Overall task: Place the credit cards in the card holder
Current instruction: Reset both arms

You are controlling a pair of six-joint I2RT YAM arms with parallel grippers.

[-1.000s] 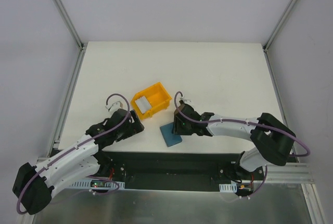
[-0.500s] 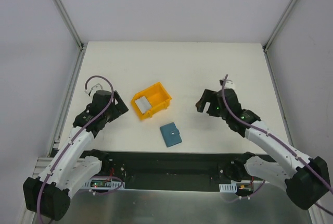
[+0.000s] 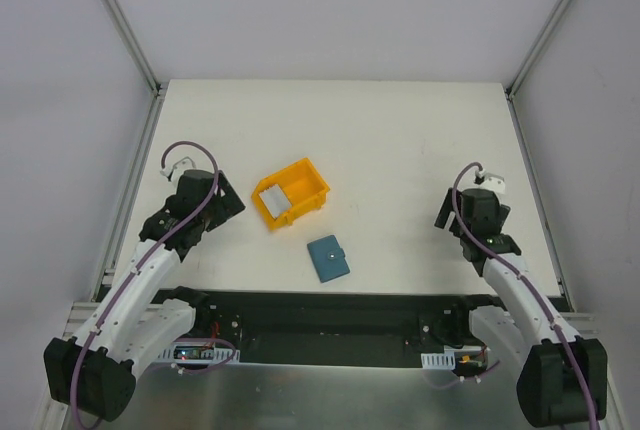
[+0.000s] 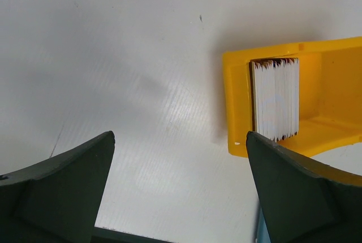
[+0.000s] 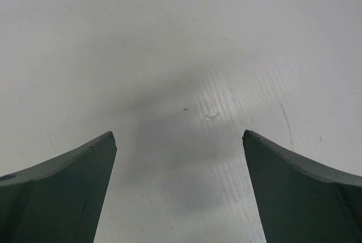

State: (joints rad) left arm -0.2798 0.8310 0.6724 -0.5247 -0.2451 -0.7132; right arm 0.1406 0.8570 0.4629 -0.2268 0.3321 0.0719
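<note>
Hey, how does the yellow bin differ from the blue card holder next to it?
The yellow bin is an open-topped box; the card holder is flat, shut and smaller. The bin holds a stack of pale credit cards; the card holder shows only its teal-blue cover and snap. The bin sits farther back on the white table than the card holder; both rest on it.

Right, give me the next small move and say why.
Probably let the right end effector finish drawing back, as it has just left the card holder. The holder lies closed, and the credit cards sit stacked in the yellow bin, so nothing can go in yet. Both it and the left end effector are open and empty, touching nothing.
</note>
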